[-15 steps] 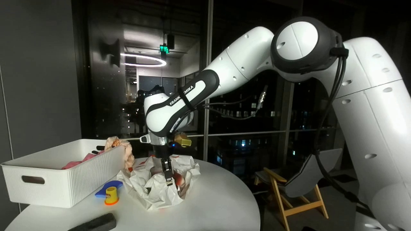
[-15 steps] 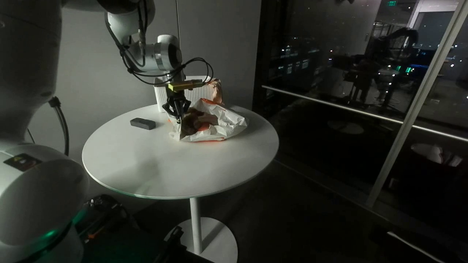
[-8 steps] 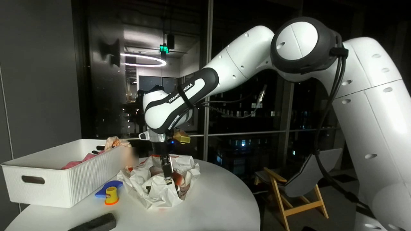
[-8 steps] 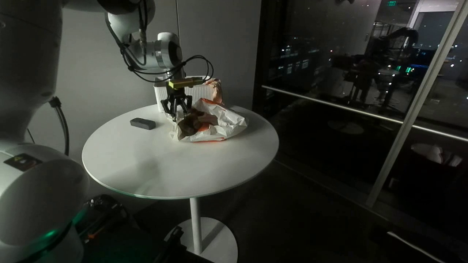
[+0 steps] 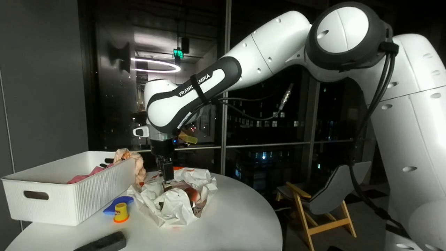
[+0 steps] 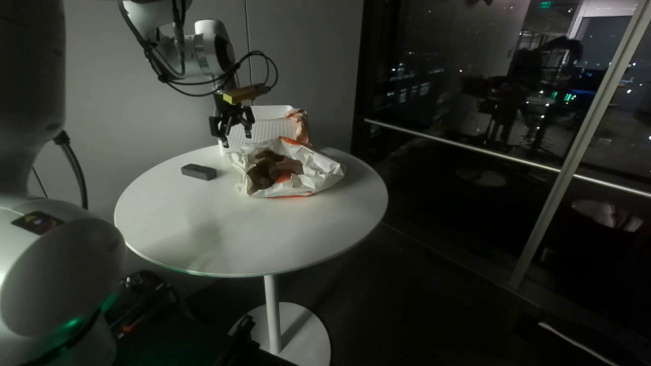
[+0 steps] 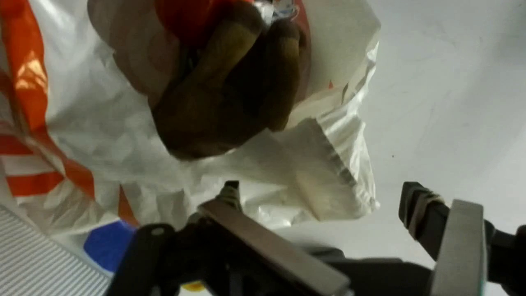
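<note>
Surface (image 6: 239, 234), round and white, appears in both exterior views, its white pedestal (image 6: 273, 315) only in an exterior view. A grey chair (image 5: 336, 191) with a pale wooden frame likewise shows only in an exterior view.

On the surface stands a long, ribbed white plastic bin (image 5: 41, 212). Its inside shows in an exterior view, with pink, cloth-like stuff (image 5: 85, 176) in it; the wrist view gives just a ribbed wall. Crumpled peach-coloured material (image 5: 128, 155) drapes over the rim.

Beside the bin sits a crumpled white bag (image 7: 115, 152) with orange stripes, paper by its look, its mouth spread. In it the wrist view reveals a brown, soft-looking forked item (image 7: 205, 111) and a rounded red item (image 7: 185, 20), both blurred. Black-and-grey fingers (image 7: 462, 246) are raised near the bag's edge, wide apart and holding nothing.

A dark grey oblong block (image 6: 198, 172) lies apart from the bag. Near bin and bag rest a flat blue piece (image 5: 118, 205) and a yellow tub (image 5: 121, 211), orange at its base, barely caught by the wrist view.
</note>
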### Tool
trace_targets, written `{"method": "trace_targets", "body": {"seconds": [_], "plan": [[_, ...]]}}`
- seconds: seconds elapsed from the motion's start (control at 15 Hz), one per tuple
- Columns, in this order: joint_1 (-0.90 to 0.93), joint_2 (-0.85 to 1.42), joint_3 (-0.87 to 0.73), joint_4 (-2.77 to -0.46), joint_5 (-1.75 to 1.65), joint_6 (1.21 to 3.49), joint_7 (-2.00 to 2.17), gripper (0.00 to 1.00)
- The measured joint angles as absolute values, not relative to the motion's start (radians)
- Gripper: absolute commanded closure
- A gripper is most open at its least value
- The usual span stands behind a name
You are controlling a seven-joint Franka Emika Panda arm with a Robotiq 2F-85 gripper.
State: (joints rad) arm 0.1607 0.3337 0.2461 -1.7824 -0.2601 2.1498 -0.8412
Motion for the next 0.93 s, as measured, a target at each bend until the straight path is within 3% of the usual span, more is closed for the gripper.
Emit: {"method": "trace_targets", "body": {"seconds": [0.93], "plan": [[0.215, 0.746, 0.279, -1.385, -0.181, 2.275, -1.064, 0.00]]}}
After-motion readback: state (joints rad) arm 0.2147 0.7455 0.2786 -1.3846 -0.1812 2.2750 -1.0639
